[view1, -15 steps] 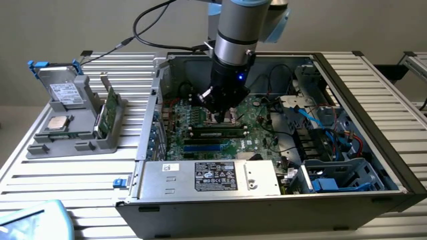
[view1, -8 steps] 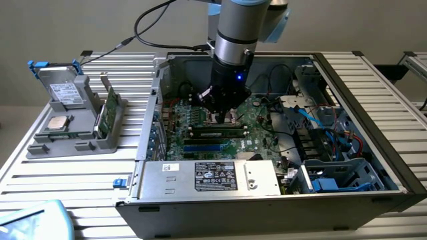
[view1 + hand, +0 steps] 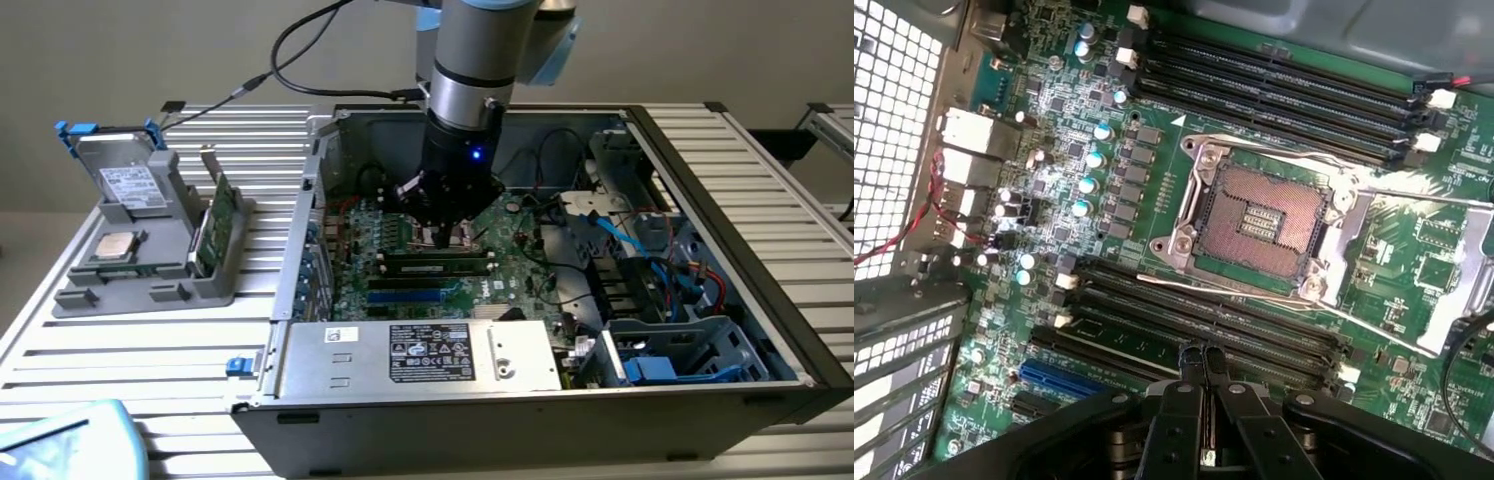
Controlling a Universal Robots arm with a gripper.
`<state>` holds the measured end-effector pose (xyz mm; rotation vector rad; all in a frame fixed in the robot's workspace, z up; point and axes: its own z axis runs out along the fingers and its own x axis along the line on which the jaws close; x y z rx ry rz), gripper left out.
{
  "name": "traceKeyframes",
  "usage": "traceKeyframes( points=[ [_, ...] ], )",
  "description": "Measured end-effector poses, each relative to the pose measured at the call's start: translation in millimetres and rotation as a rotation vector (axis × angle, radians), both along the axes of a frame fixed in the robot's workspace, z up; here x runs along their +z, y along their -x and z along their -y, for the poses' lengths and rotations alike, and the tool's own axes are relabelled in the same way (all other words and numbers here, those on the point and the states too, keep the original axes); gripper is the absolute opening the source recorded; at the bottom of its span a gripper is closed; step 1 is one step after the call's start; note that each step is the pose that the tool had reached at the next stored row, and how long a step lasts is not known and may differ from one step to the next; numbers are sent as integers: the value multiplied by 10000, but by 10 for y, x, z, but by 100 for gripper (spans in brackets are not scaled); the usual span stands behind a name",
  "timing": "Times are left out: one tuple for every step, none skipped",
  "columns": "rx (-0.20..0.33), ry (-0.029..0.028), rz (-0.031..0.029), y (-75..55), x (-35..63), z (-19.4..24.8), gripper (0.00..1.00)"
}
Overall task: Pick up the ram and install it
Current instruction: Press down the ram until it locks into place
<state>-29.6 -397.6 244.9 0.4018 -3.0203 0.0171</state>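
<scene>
Green and thin, the ram (image 3: 435,266) looks light, stiff and fragile; I judge it best held by its long edges. It lies in a slot just below my gripper (image 3: 1202,358), whose fingers are clenched together, holding nothing. Around stand the crowded motherboard (image 3: 1104,150) and case walls (image 3: 721,180).

Exterior view: high, angled down, well back, over open case (image 3: 747,300) on table (image 3: 134,350). Wrist view: close above motherboard (image 3: 1154,110), looking down past gripper (image 3: 1203,356) at six o'clock. Both share motherboard (image 3: 441,250).
</scene>
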Motion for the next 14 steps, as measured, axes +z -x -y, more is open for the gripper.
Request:
traceKeyframes(
  points=[
    [-90, 21, 9, 0, 0, 0, 11],
    [-192, 44, 19, 0, 0, 0, 11],
    [-287, 67, 29, 0, 0, 0, 11],
    [-384, 87, 40, 0, 0, 0, 11],
    [-483, 107, 51, 0, 0, 0, 11],
    [-580, 125, 62, 0, 0, 0, 11],
    [-679, 142, 72, 0, 0, 0, 11],
    [-779, 158, 83, 0, 0, 0, 11],
    [-877, 174, 94, 0, 0, 0, 11],
    [-985, 192, 105, 0, 0, 0, 11],
    [-1085, 209, 115, 0, 0, 0, 11],
    [-1187, 225, 126, 0, 0, 0, 11],
    [-1285, 242, 137, 0, 0, 0, 11],
    [-1385, 258, 148, 0, 0, 0, 11]
  ],
)
